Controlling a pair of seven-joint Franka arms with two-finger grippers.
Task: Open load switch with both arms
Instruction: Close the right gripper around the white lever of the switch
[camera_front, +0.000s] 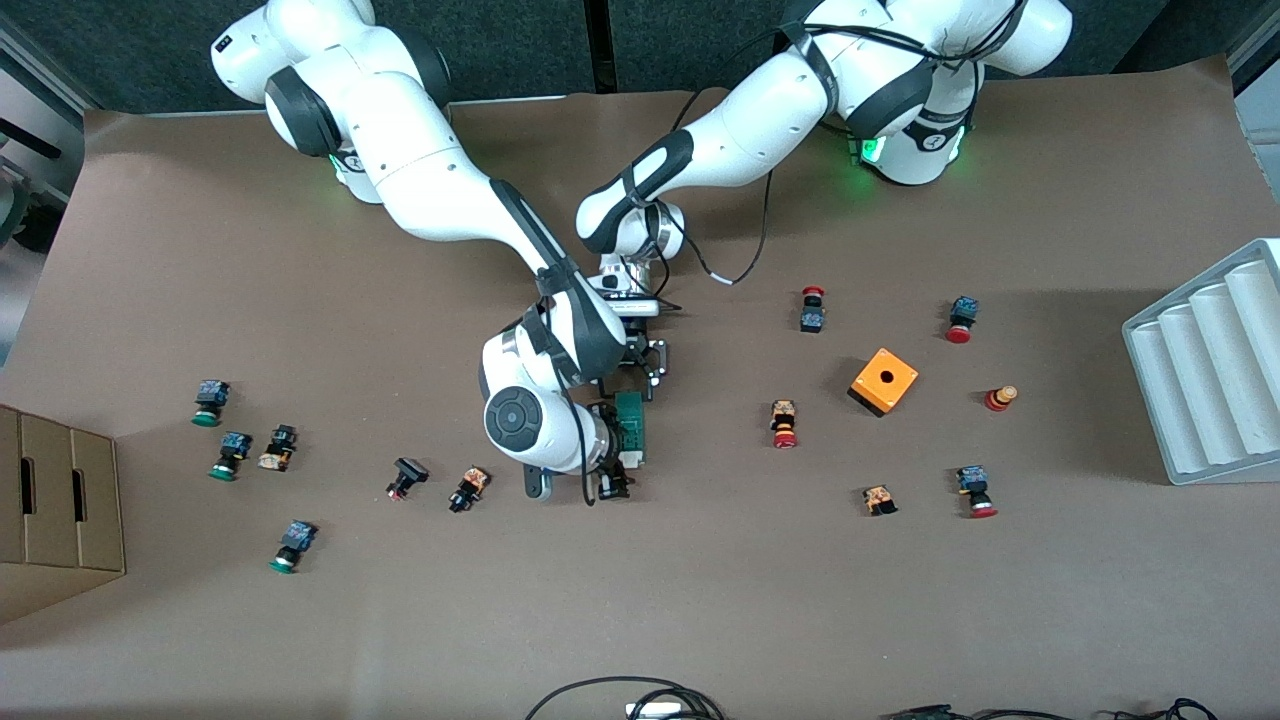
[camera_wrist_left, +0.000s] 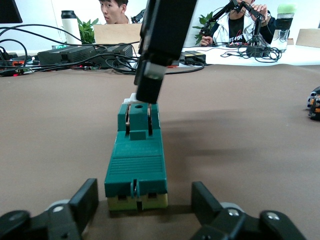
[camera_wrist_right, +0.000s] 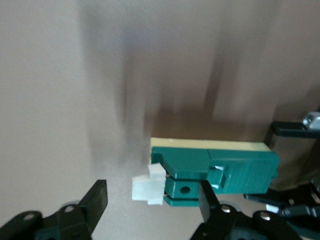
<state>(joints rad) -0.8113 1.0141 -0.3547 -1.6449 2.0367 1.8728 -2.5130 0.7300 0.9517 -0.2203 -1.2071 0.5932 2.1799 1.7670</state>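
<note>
Right now the load switch (camera_front: 630, 425) lies flat on the brown table (camera_front: 700, 600), near its middle, with its long axis running toward and away from the front camera. You can see the white piece (camera_wrist_right: 147, 187) at the end nearer that camera.

Your left gripper (camera_front: 650, 375) is down at the switch's farther end. From the left wrist view, the load switch (camera_wrist_left: 136, 167) stretches straight away from the left gripper (camera_wrist_left: 145, 197), its pale underside on the table. The two fingers (camera_wrist_left: 85, 200) stand wide apart, one on each side of that end. You can see a gap on both sides, so they have hold of nothing.

Your right gripper (camera_front: 612, 482) is at the white-piece end, partly hidden under its own wrist in the front view. In the right wrist view, the right gripper (camera_wrist_right: 152, 197) is spread as well, and the white piece sits between its fingers. One finger (camera_wrist_right: 207, 195) overlaps the green body of the load switch (camera_wrist_right: 225, 172); you cannot tell whether it touches. The left wrist view shows the right gripper (camera_wrist_left: 152, 75) coming down onto that end, just by the white piece (camera_wrist_left: 133, 97).

An orange cube (camera_front: 884, 381) sits well apart, toward the left arm's end of the table.
</note>
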